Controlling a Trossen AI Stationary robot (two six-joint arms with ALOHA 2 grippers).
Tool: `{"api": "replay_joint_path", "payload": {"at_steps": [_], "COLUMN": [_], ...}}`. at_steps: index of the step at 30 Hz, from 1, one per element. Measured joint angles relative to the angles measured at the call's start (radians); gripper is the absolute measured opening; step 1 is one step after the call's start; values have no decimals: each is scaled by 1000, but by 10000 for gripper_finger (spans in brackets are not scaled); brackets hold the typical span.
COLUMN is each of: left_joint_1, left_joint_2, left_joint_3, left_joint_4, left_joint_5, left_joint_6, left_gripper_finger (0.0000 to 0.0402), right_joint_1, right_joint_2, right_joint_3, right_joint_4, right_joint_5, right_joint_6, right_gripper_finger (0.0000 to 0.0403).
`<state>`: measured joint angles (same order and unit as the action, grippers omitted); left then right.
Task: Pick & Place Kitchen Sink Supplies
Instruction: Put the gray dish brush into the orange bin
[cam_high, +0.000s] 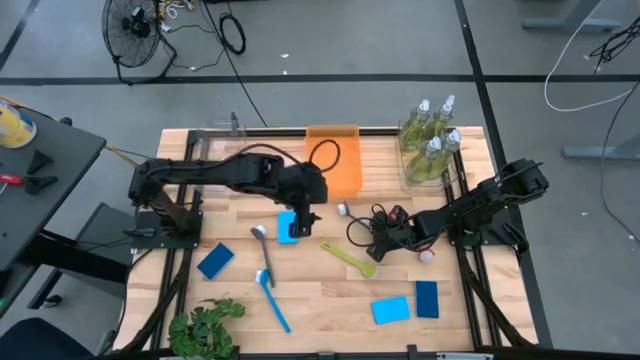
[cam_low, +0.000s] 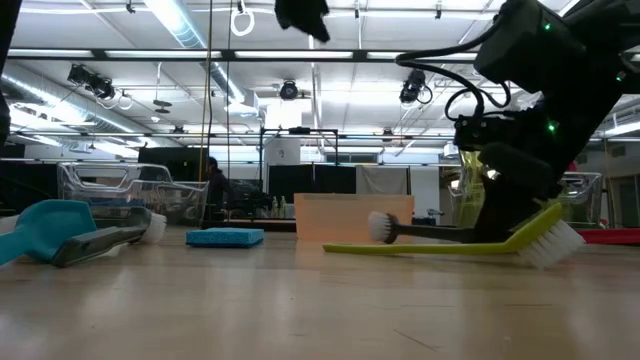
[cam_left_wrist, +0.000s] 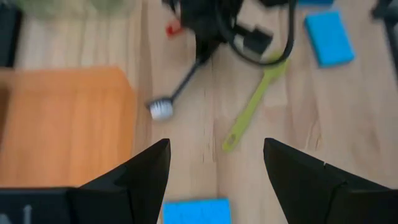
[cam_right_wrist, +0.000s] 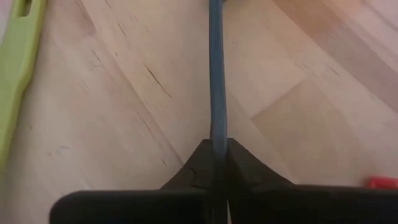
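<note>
Black-handled brush (cam_high: 358, 211) lies flat on the bench (cam_high: 320, 300), mid-bench and slightly right of centre, just right of the orange tray's near edge. Its long axis runs roughly left-right with a slight slant: white bristle head (cam_high: 343, 209) points left, toward the tray, and the handle runs right into the right gripper (cam_high: 384, 232). In the right wrist view the thin dark handle (cam_right_wrist: 216, 74) enters between the fingers, which are clenched on it with no gap visible; the low view shows that gripper down at bench level. Step in hand, as I judge it: the grasp of this brush is just made and it is not lifted. Next move calls for a straight lift, keeping the long handle from swinging, clearing the yellow-green brush (cam_high: 349, 257) that lies diagonally just near of it, then a carry to a container; which one is meant I cannot tell. Orange tray (cam_high: 345, 175) stands at the far edge, the pump bottles (cam_high: 430, 145) far right. Left gripper (cam_high: 303, 221) hovers left of centre over a light-blue sponge (cam_high: 288, 228), fingers spread and holding nothing. Other sponges (cam_high: 215, 260) and the blue brush (cam_high: 272, 300) sit nearer; plant (cam_high: 205, 328) at the near left.
</note>
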<state>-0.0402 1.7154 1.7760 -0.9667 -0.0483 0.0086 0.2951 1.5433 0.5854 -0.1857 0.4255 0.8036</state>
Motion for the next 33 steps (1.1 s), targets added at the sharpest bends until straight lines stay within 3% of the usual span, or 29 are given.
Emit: {"api": "replay_joint_path", "payload": {"at_steps": [10, 21, 33], "left_joint_1": [0, 23, 77], "left_joint_2": [-173, -326, -376], "left_joint_3": [0, 0, 0], "left_joint_4": [131, 138, 114], "left_joint_5": [-12, -89, -90], "left_joint_6": [-5, 2, 38], "left_gripper_finger": [264, 264, 264], "right_joint_1": [0, -12, -251], "right_joint_2": [0, 0, 0], "right_joint_3": [34, 228, 436], "right_joint_4": [46, 41, -15], "right_joint_5": [-12, 8, 78], "right_joint_6": [-3, -86, -92], "right_gripper_finger": [11, 11, 10]}}
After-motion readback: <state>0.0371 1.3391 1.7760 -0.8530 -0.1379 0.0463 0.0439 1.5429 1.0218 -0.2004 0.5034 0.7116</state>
